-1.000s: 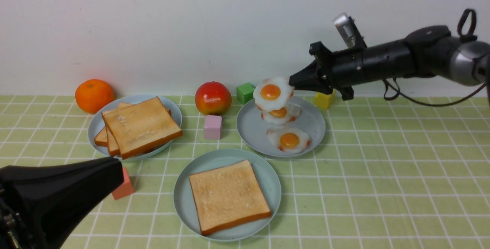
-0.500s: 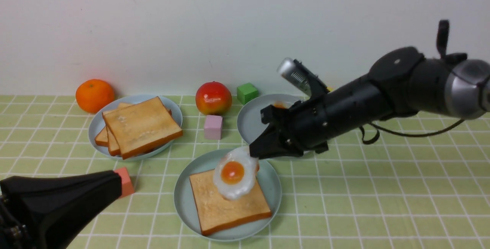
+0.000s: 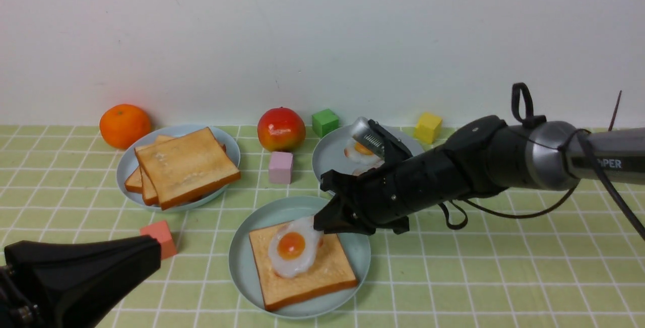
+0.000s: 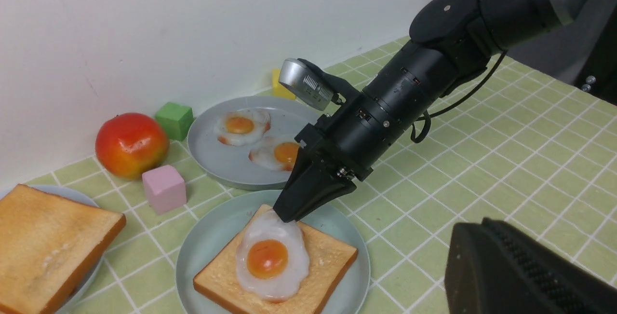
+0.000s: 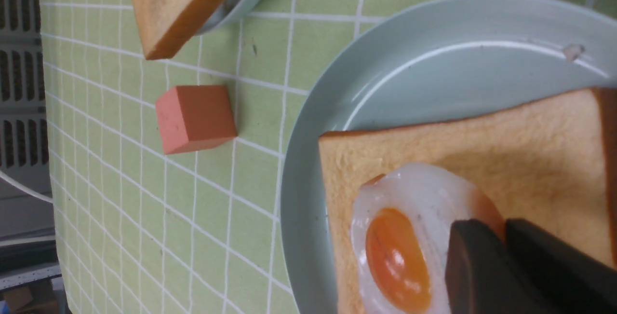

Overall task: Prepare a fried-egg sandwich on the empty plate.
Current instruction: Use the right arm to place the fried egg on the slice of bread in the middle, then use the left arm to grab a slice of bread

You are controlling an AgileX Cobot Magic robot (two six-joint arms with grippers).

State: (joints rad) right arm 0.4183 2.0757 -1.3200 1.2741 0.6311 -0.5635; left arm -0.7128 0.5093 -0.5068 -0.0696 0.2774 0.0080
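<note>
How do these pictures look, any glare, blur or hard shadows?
Front view: soft, even light, faint shadows beside the plate; the left end effector is a dark, featureless foreground shape. Left wrist view: sharp, mild shine on the apple. Right wrist view: bright glint on the egg yolk; the right end effector is close and soft.

A round, pale mint-green plate is set at the near middle of the table. One square golden-brown toast slice with a darker crust is laid flat on it. A white fried egg is laid yolk-up on that slice. Further toast slices are stacked on a greyer-blue plate at the far left.
</note>
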